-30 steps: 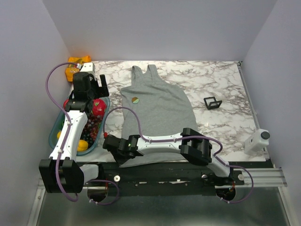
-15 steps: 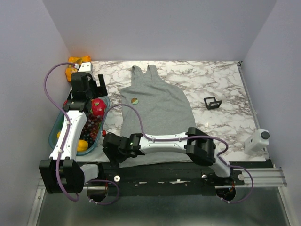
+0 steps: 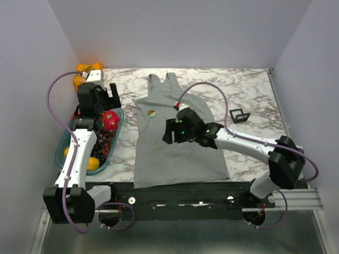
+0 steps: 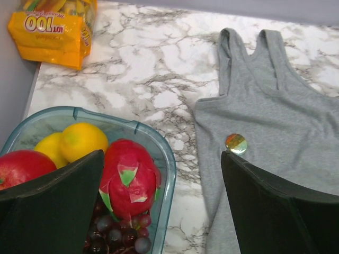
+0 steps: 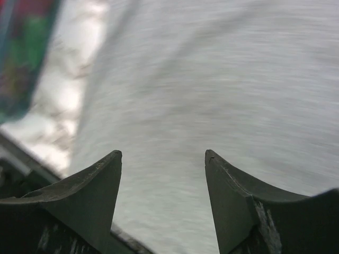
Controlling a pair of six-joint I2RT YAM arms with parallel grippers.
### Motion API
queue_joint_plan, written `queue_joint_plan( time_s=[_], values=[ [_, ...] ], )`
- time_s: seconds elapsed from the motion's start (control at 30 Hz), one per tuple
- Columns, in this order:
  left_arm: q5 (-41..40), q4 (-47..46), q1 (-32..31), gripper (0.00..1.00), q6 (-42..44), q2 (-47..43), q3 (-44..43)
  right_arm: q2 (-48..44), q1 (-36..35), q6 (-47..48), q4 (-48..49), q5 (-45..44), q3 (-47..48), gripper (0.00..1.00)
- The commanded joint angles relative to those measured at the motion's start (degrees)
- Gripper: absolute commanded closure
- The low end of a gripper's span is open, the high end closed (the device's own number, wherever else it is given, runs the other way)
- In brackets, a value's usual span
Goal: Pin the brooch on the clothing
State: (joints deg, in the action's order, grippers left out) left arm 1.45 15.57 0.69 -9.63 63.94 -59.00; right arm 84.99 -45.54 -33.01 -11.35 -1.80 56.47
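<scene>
One clothing (image 3: 159,153) is lying lengthwise on the counter (image 3: 249,90), straps pointing to the far wall, brooch (image 3: 152,112) sitting on its chest; right fingers (image 5: 79,196), spread empty, are hovering mid-cloth, no longer at the hem; left fingers (image 4: 58,201) also spread.

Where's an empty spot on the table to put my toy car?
The biggest bare marble is at the back right, beyond the tank top and the black stand. Another patch lies between the stand and the white device. The left is crowded: fruit tub, orange packet, left pincer.
</scene>
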Motion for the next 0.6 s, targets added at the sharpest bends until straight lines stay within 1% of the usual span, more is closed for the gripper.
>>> queue_joint_plan(
  time_s=[0.0,0.03,0.07,0.17,0.2,0.27,0.3,0.4,0.57],
  values=[
    [5.66,-5.63,0.19,0.01,-2.23,-4.08,1.61,-10.0,10.54,3.39,3.88,3.38,-7.33,0.28],
    [7.23,-6.16,0.1,0.01,-2.85,-5.13,1.78,-14.46,12.73,3.74,3.88,3.56,-8.64,0.28],
    [7.68,-7.3,0.19,0.01,-3.37,-5.58,1.87,-16.59,16.85,4.01,3.8,3.65,-9.7,0.28],
    [8.83,-9.24,0.1,0.01,-6.09,-7.25,2.49,-25.64,21.79,6.02,3.19,2.07,-12.52,0.28],
    [9.0,-9.42,0.1,0.01,-6.8,-7.51,2.58,-27.49,22.42,8.12,2.66,-1.15,-12.52,0.27],
    [9.88,-9.68,0.02,0.01,-7.86,-8.04,2.4,-31.27,23.3,9.98,-0.4,-3.81,-11.39,0.25],
    [10.06,-9.6,0.1,0.01,-8.12,-8.13,2.31,-31.99,23.48,11.64,-1.47,-6.87,-10.68,0.25],
    [9.8,-9.51,0.01,0.01,-8.39,-8.4,2.14,-34.97,23.48,13.58,-4.46,-11.19,-8.57,0.24],
    [8.83,-9.6,0.1,0.01,-9.09,-8.48,1.96,-38.05,23.48,14.56,-5.7,-13.14,-8.12,0.24]
  ],
)
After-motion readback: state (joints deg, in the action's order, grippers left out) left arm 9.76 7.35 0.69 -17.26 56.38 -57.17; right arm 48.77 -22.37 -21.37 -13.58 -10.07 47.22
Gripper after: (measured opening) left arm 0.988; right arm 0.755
